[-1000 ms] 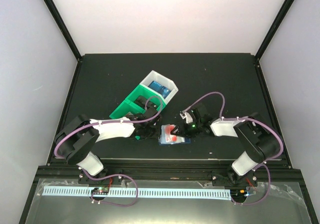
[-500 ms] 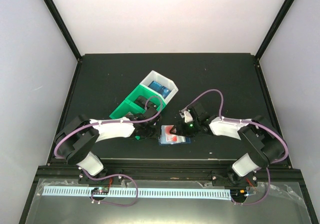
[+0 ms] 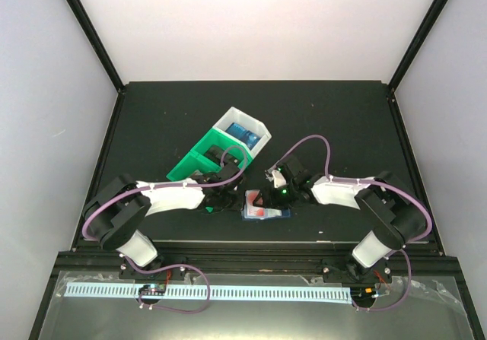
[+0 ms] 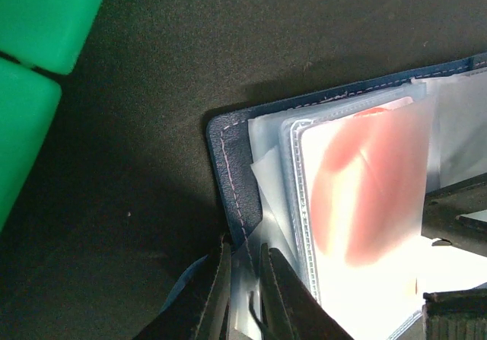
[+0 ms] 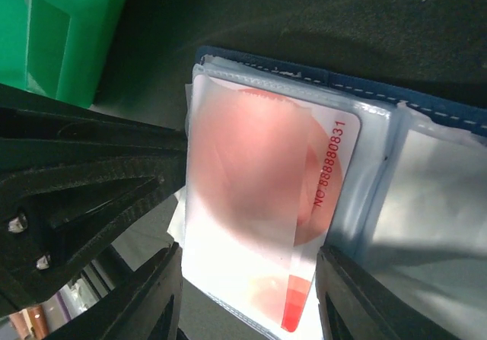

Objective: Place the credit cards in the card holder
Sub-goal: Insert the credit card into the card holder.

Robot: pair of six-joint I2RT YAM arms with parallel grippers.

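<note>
Right claw (image 5: 247, 268) is wide, jaws either side of the near end of the red-and-white card (image 5: 259, 173). I can't tell if the pads touch its edges; I read it as not gripped. The card lies just ahead of and between those fingertips. Its far end is under a frosted sleeve of the card holder (image 5: 380, 98), and its near end, with the red stripe, pokes out toward the claw.

Left claw (image 4: 245, 271) is narrow, pinched on the holder's edge, cover and a clear page together by the look of it. The holder spreads ahead and to the right of its tips, lying open on the table (image 3: 152, 119) between the two claws.

Step in hand, my call: seating this card fully. I'd hold the left pinch firm so the holder can't slide. Then I'd nudge the card's near end straight along the sleeve with the right tips, low and slow. Any twist and it likely jams at a seam. Push on the card edge only, not the plastic page, which would probably buckle.

More to do: blue cards (image 3: 245, 133) sit in the white bin (image 3: 227, 116), well beyond both claws, beside the green bin (image 3: 199, 161).
</note>
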